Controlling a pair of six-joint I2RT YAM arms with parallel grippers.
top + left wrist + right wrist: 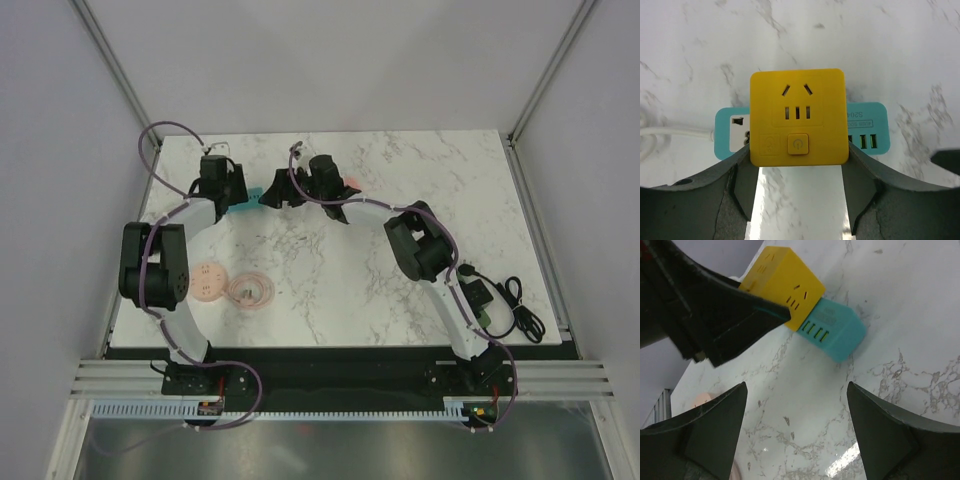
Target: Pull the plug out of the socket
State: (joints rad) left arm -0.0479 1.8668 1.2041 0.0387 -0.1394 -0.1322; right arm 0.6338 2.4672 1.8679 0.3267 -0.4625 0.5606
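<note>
- While two pink discs (208, 280) lie by the left edge of the worktop (400, 200) toward its near corner, and a black power adapter (480, 295) with its coiled cable (525, 320) lies by the near right corner, both are well apart from the socket.
- Toward the far left corner, the teal socket block (730, 132) hangs from the plug, off the marble. A white cable (670, 131) runs from one end and green USB ports (867, 141) show at the other.
- Against the socket block sits the yellow plug cube (798, 117), with its power-button face turned to the left wrist camera.
- The left tool (799, 147) is closed to the cube's width, with one finger pressed on each side of it.
- The right tool (796, 385) hovers near the socket block on the side toward the right edge. Its fingers are spread wide, holding and touching nothing, and the plug and socket lie ahead, beyond its fingertips.
</note>
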